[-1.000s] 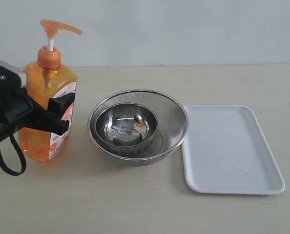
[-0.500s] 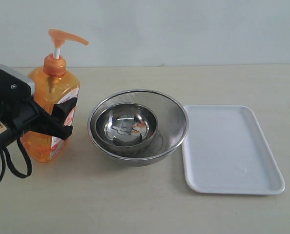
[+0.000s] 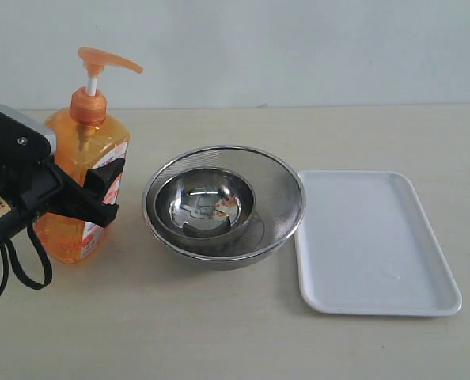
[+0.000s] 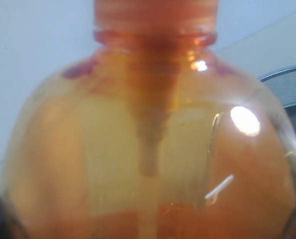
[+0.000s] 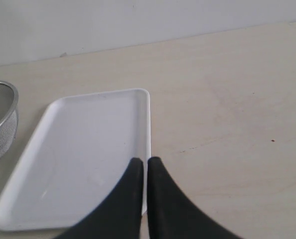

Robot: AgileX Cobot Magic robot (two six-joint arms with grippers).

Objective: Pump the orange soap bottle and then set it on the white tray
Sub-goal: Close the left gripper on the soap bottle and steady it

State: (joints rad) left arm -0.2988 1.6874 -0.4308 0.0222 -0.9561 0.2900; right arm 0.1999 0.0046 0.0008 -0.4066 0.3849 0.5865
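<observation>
Left claw (image 3: 107,191) pinching upright orange soap bottle (image 3: 70,150) mid-body, pump head (image 3: 107,60) up top, free; right claw (image 5: 147,172) pressed together, way over by white tray (image 5: 83,134).

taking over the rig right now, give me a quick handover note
Left gripper: closed on the body of the orange soap bottle, at the left of the table.
Right gripper: shut, holding nothing, over an edge of the white tray.
Steel bowls, nested, sit between bottle and tray.
Done: bottle gripped. Its pump head is up; whether it has been pumped cannot be told.
Left: pump if needed, carry the bottle past the bowls, set it on the tray.
</observation>
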